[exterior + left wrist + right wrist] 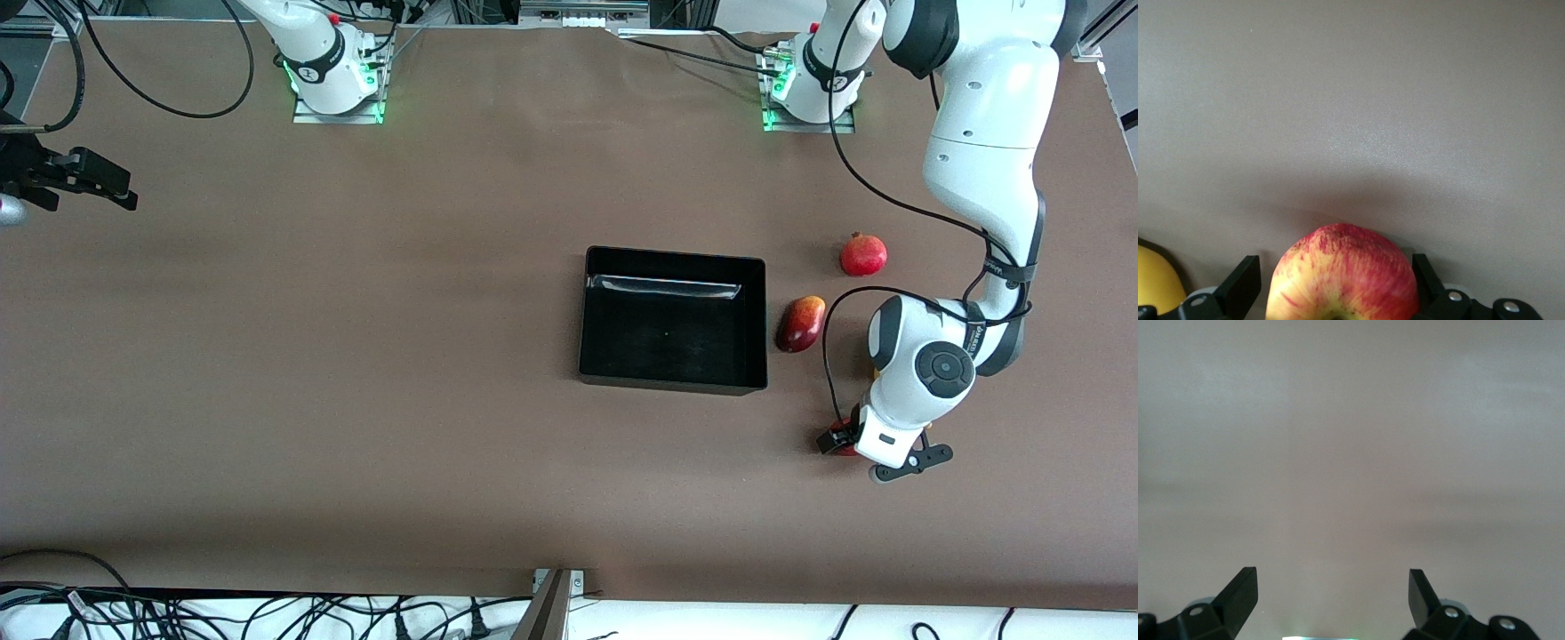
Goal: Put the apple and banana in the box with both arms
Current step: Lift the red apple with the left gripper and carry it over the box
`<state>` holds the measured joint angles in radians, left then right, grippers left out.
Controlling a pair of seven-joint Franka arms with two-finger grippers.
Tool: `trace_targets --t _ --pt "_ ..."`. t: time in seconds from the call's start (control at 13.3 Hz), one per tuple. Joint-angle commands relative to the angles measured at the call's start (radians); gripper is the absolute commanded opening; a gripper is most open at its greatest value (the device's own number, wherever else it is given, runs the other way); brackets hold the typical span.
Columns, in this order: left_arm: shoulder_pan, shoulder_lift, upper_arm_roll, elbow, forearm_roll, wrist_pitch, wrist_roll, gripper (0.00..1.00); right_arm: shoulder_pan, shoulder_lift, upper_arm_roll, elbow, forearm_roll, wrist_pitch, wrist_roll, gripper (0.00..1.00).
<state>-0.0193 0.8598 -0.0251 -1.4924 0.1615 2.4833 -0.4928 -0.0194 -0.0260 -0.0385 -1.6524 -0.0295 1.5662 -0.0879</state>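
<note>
The left gripper (1335, 283) is down at the table near the left arm's end, nearer to the front camera than the other fruit, with its fingers (1241, 283) spread wide on either side of the apple (1341, 277); a gap shows between the fruit and at least one fingertip, so the jaws are released and straddling it, not clamped. In the front view only a sliver of the apple (843, 447) shows under the left gripper (858, 444), resting on the brown table (356, 356). A rounded yellow edge of the banana (1155, 283) shows just beside the apple in the left wrist view; the arm's wrist hides it in the front view. The box (673, 378), a shallow black tray, sits near the middle of the table, with nothing in it. A mango (800, 324) lies just beside the box toward the left arm's end, and a pomegranate (863, 254) sits farther from the front camera than the mango. The right gripper (98, 185) waits over the right arm's end of the table, well apart from the box and all the fruit; its fingers (1238, 597) stand wide apart with only bare tabletop between them
</note>
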Motion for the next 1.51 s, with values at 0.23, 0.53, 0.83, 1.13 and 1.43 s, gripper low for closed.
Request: trace_targets --t 0.23,0.53,0.83,1.13,1.43 --pt "-0.005 0.008 0.008 0.004 -0.008 0.008 -0.007 1.00 0.004 0.000 -0.004 0.011 0.017 -0.011 0.005 1.00" --pt "-0.005 0.007 0.010 0.004 -0.011 0.008 -0.009 1.00 0.004 0.000 -0.004 0.011 0.017 -0.011 0.005 1.00" --pt "-0.004 0.007 0.008 0.006 -0.011 0.008 -0.082 0.27 0.004 0.000 -0.004 0.011 0.017 -0.011 0.005 1.00" --pt "-0.007 0.005 0.010 0.008 -0.007 0.000 -0.078 0.00 0.004 0.000 -0.004 0.011 0.017 -0.012 0.002 1.00" --pt "-0.021 -0.040 -0.001 0.012 -0.003 -0.120 -0.075 0.00 0.004 0.000 -0.004 0.011 0.019 -0.028 0.007 1.00"
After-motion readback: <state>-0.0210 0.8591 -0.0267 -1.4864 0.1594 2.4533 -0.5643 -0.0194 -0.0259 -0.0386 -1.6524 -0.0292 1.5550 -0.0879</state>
